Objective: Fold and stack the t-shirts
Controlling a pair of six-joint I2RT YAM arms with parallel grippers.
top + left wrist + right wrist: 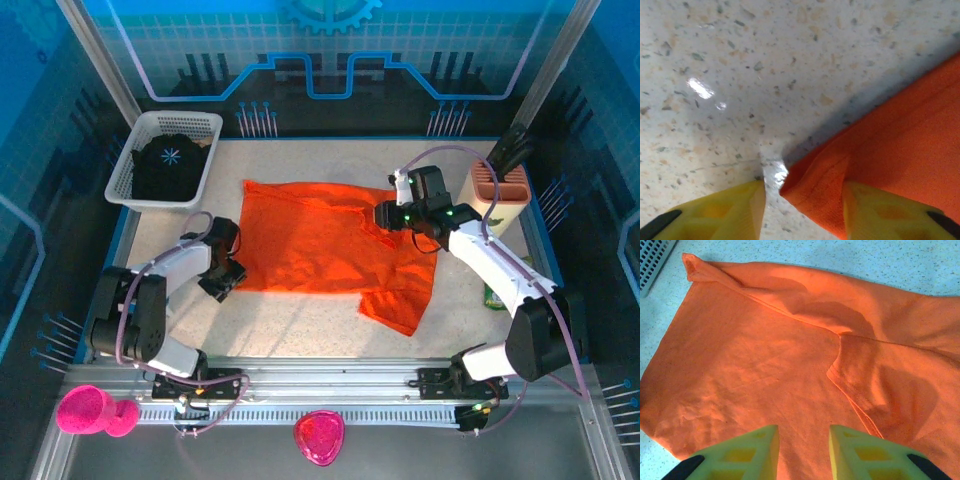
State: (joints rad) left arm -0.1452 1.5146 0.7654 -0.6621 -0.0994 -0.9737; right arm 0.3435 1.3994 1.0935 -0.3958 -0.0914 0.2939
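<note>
arms: white-shelled, black-jointed left arm [180, 262], right arm [490, 260] | wiring: pale purple looped cables [448, 149] | right gripper [801, 436]: blocky yellow plastic fingers [754, 452], black pads

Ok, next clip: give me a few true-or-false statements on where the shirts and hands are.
1. The orange t-shirt lies spread on the table. True.
2. The black t-shirt is stacked on the orange one. False: it sits in the white basket at the far left.
3. The left hand straddles a corner of the orange t-shirt. True.
4. The right hand hangs over the basket. False: it is over the orange t-shirt, fingers apart.
</note>
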